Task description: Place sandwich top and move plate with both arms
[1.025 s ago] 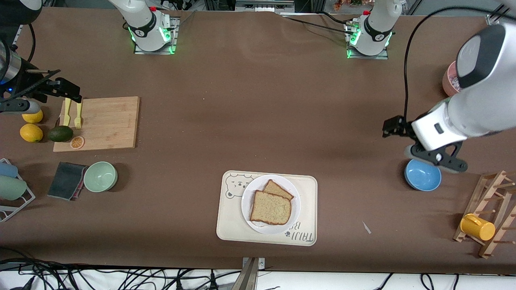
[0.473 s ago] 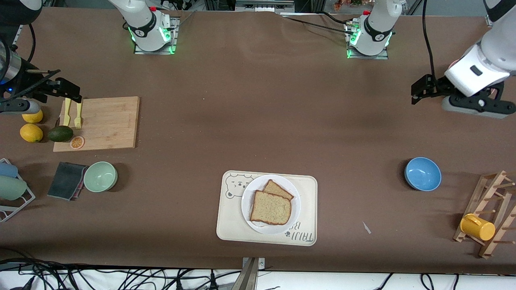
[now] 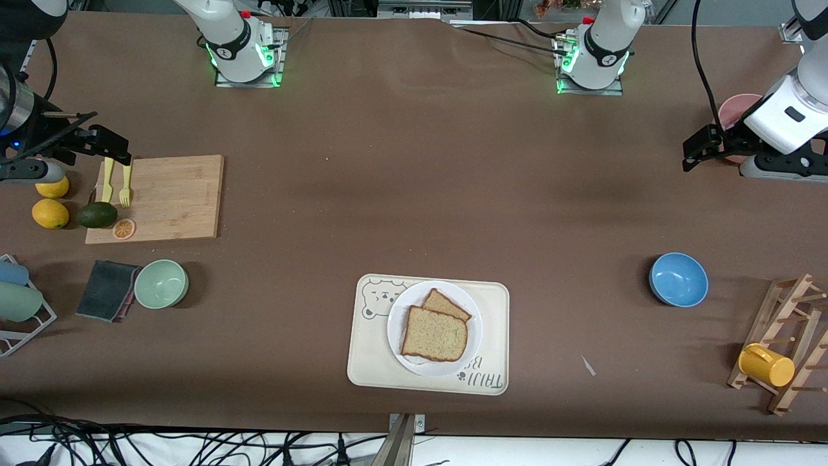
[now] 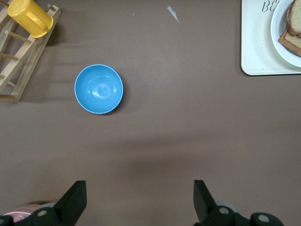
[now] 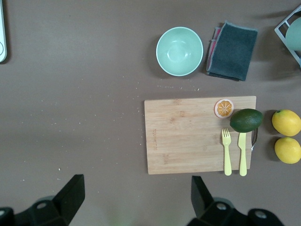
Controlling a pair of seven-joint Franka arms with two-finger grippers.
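Plate (image 3: pixel 396 340) on the cream tray (image 3: pixel 491 304), at the table edge nearest the front camera, about midway between the two arms' ends. Sandwich top (image 3: pixel 435 334) lying flat on the plate, partly covering a second bread slice (image 3: pixel 447 304) that sticks out from under it on the side away from the camera. Plate rim and both slices also seen at the edge of the left wrist view (image 4: pixel 275 28).

Left gripper (image 3: pixel 704 147) up in the air over bare table at the left arm's end, beside a pink cup (image 3: pixel 734 110); fingers (image 4: pixel 75 200) spread wide, nothing between them. Below it in the wrist view: blue bowl (image 4: pixel 99 89), and a wooden rack (image 4: pixel 19 70) with a yellow mug (image 4: pixel 30 16).

Right gripper (image 3: pixel 100 147) in the air over the edge of the cutting board (image 3: pixel 171 197) at the right arm's end; fingers (image 5: pixel 73 193) spread wide too, holding nothing. On the board: yellow fork (image 5: pixel 227 151), yellow knife (image 5: pixel 243 153), orange slice (image 5: pixel 224 108), avocado. Beside the board: two lemons (image 5: pixel 286 122). Nearer the camera: green bowl (image 5: pixel 179 51) and a dark cloth (image 5: pixel 233 50), just beside each other.
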